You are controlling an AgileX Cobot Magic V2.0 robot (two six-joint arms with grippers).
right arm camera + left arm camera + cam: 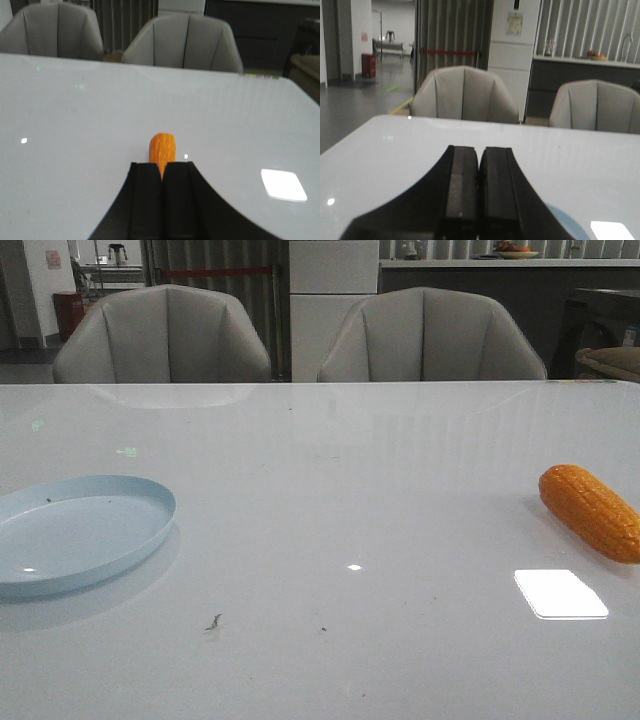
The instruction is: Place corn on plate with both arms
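This looks like an office break area or showroom space — a glossy white surface (330, 490) with two grey padded chairs (162, 335) on its far side, a white fridge-like cabinet (333, 300) between them, and a dark counter (470, 280) far right, with a tap and fruit bowl (596, 56) — grey concrete floor far left

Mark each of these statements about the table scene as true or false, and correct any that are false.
1. The corn lies on the plate. False: it lies on the bare table, far to the right of the plate.
2. The plate holds no food. True.
3. The left gripper has its jaws wide open. False: the jaws are pressed together.
4. The right gripper has its jaws closed, with the corn on the table just beyond them. True.
5. Two chairs stand behind the table. True.
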